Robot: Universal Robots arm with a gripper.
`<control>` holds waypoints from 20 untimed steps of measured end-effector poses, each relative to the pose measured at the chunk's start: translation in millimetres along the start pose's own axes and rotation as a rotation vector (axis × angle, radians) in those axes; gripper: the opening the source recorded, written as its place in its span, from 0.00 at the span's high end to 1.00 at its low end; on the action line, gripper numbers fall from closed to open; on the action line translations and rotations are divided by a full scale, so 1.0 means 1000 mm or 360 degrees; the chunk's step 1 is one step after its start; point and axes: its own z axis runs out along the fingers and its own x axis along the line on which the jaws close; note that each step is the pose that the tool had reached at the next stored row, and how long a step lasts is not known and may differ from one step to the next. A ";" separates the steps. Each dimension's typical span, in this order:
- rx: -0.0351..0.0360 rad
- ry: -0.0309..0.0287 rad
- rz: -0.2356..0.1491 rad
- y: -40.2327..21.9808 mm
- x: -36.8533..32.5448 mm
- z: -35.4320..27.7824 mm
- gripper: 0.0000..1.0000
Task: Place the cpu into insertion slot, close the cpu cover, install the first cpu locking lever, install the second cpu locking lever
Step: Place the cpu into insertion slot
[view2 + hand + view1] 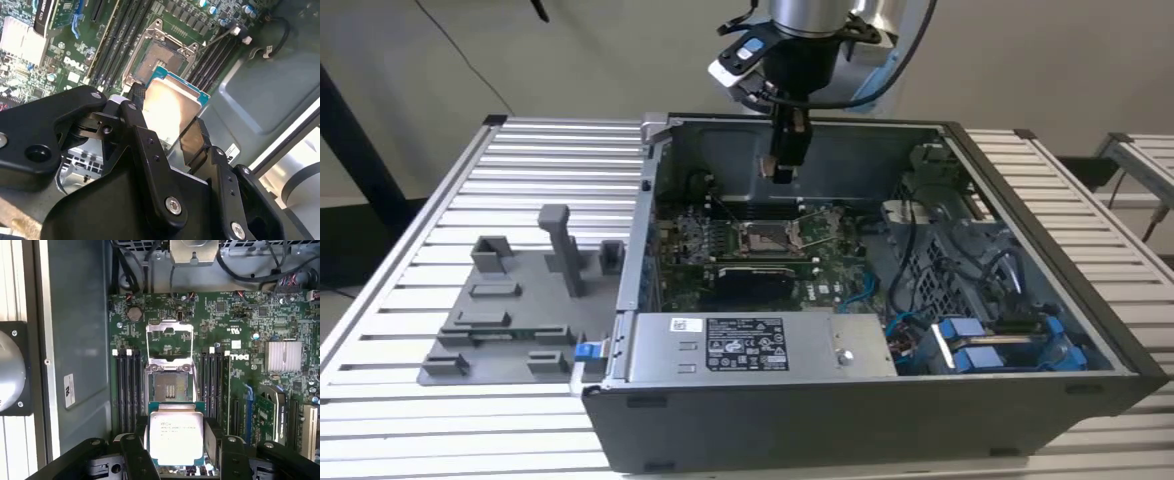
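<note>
My gripper (783, 172) hangs inside the open computer case, above the far part of the green board. It is shut on the cpu (176, 436), whose silvery top faces the first wrist view; the black fingers (142, 437) press on two opposite edges. The second wrist view also has the cpu (175, 107) between the fingers. The insertion slot (170, 387) lies below and a little ahead of the chip, its dark centre bare. The cpu cover (169, 337) is swung open away from the slot. A thin metal lever (220, 37) sticks out beside the insertion slot (157, 57).
Black memory slots (127, 390) flank the socket on both sides. A finned heat sink (284, 356) and card slots sit further along the board. The case (1067, 300) holds a power supply (747, 343), cables and blue connectors (974, 345). A grey fixture (520, 300) sits on the slatted table.
</note>
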 end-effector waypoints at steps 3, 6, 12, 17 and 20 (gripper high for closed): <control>0.0000 0.00003 0.0001 0.0000 0.0000 0.0001 0.46; 0.0000 0.00003 0.0001 0.0000 0.0000 0.0002 0.46; -0.0010 0.00003 0.0000 0.0001 -0.0001 0.0047 0.46; -0.0021 0.00006 0.0000 0.0002 -0.0002 0.0123 0.46; -0.0024 0.00009 0.0000 0.0003 -0.0003 0.0167 0.46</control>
